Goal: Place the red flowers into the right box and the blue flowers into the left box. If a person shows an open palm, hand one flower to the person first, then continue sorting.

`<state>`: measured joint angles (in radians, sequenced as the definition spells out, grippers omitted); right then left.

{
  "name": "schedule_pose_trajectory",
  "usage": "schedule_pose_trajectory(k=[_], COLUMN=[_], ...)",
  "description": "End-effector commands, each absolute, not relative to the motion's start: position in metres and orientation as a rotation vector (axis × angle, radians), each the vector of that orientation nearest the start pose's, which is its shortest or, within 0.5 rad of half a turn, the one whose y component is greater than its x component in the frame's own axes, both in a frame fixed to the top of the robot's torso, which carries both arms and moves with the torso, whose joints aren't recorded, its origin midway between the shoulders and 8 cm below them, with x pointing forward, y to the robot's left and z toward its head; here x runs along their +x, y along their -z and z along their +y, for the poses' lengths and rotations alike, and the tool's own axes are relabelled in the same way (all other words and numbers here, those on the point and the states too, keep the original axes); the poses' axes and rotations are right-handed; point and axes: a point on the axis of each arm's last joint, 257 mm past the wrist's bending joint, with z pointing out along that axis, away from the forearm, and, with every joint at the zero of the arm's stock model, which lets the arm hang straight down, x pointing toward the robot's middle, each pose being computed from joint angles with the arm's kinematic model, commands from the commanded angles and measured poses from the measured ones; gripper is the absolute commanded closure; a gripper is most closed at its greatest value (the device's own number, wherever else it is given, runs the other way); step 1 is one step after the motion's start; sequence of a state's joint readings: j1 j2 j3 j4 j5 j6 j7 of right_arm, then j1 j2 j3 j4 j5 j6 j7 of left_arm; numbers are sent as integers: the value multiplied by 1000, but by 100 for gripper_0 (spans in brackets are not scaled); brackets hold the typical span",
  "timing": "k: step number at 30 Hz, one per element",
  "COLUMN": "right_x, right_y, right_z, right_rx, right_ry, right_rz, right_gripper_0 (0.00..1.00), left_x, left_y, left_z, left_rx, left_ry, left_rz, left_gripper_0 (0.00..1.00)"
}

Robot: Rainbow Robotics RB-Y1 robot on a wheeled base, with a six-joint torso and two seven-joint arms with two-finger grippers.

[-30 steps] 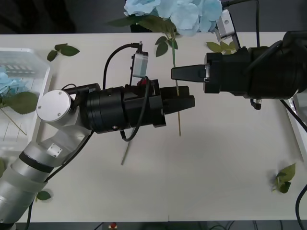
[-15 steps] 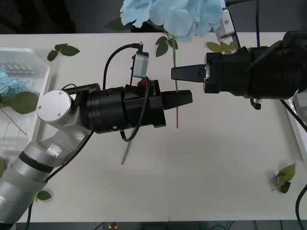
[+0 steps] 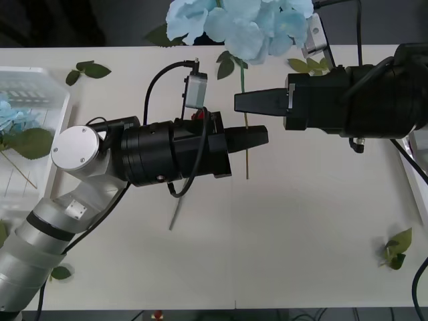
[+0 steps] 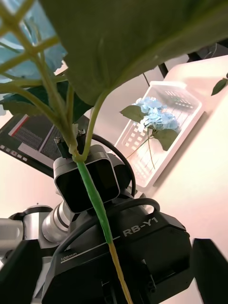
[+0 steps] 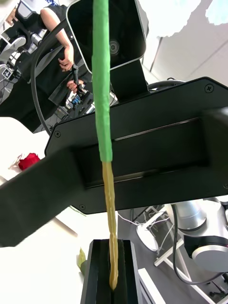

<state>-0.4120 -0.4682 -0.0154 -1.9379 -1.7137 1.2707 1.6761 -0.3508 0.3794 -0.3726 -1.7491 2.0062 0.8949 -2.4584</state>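
Mid bench [image 3: 301, 221], well right of the left box [image 3: 40, 71] w/ one blue cluster [image 3: 10, 114] already inside: handover underway. Left gripper [image 3: 262, 136] now clamped on the blue flower [image 3: 244, 23] low on its stem, jaws shut where a sec ago apart either side. Right gripper [image 3: 239, 102] just above, jaws apart round the stem, itself staying in place. Prob. means flower passing to the left arm, bound for the left box. Pale-blue head lifted toward the far edge; thin stem, green up top, tan at the tip.
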Motion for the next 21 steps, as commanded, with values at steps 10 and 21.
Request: schedule_pose_trajectory(k=[10,21], right_x=[382,379], right_y=[3,-12], right_z=[-19,-22], right_rx=[-777,-761], right_ry=[-1439,-1475], right_rz=[1747,1699], right_gripper_0=[0,0], left_x=[373,397], left_y=[45,57], left_z=[-63,10], left_rx=[816,814], left_ry=[1491,1374], left_rz=[1367,1463], left_gripper_0=[100,100])
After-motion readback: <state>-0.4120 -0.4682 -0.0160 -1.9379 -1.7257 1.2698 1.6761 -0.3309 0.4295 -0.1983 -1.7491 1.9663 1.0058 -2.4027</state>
